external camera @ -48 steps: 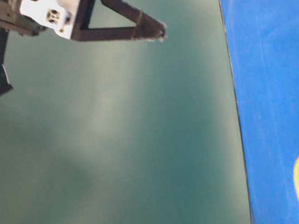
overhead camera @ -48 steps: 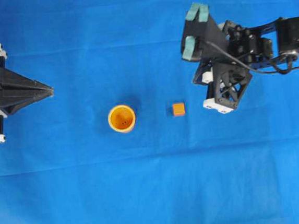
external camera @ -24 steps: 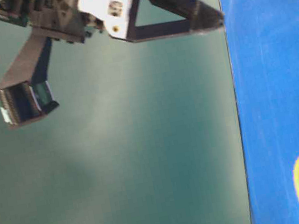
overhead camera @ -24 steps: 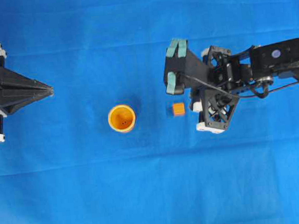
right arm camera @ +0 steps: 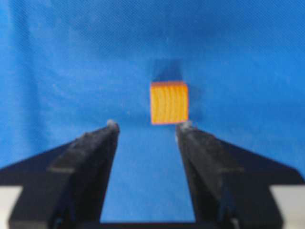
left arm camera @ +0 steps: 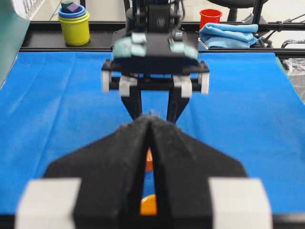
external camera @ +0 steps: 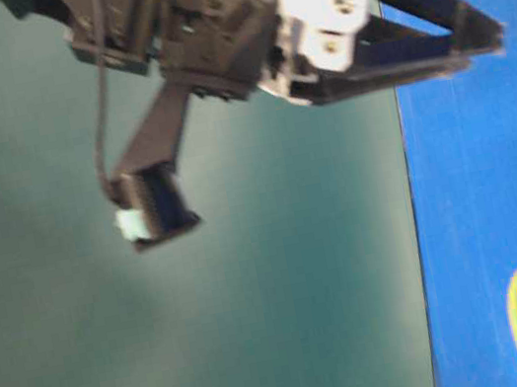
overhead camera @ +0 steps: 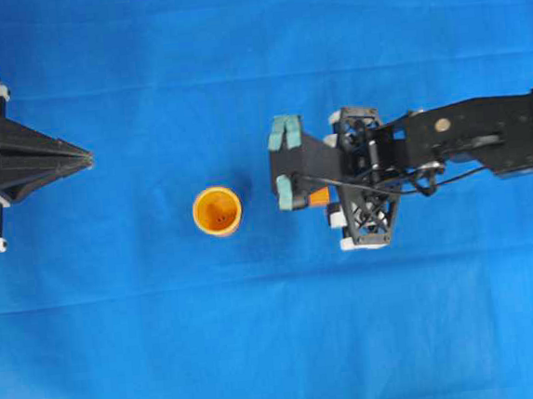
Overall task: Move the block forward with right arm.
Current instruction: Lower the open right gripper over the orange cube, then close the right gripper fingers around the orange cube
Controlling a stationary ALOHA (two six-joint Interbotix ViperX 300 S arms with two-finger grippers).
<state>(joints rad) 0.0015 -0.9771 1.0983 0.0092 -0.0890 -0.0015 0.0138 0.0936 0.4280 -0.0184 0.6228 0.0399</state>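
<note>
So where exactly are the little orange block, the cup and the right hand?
block (right arm camera: pixel 168 102): right wrist view, its front face.
cup (overhead camera: pixel 217 210): overhead view, its inside bottom.
right hand (right arm camera: pixel 147 128): right wrist view, the gap between its fingertips.

A round yellow-orange plastic cup (overhead camera: pixel 217 210) stands upright on the blue cloth (overhead camera: pixel 259 331). Beyond the cloth's far edge sit stacked coloured cups (left arm camera: pixel 74 23), a red cup (left arm camera: pixel 210 17) and what looks like a folded blue towel (left arm camera: pixel 229 34).

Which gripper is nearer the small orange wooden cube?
Right. The right gripper hangs open just short of the small orange wooden cube; the left gripper sits shut beyond the cup.
</note>
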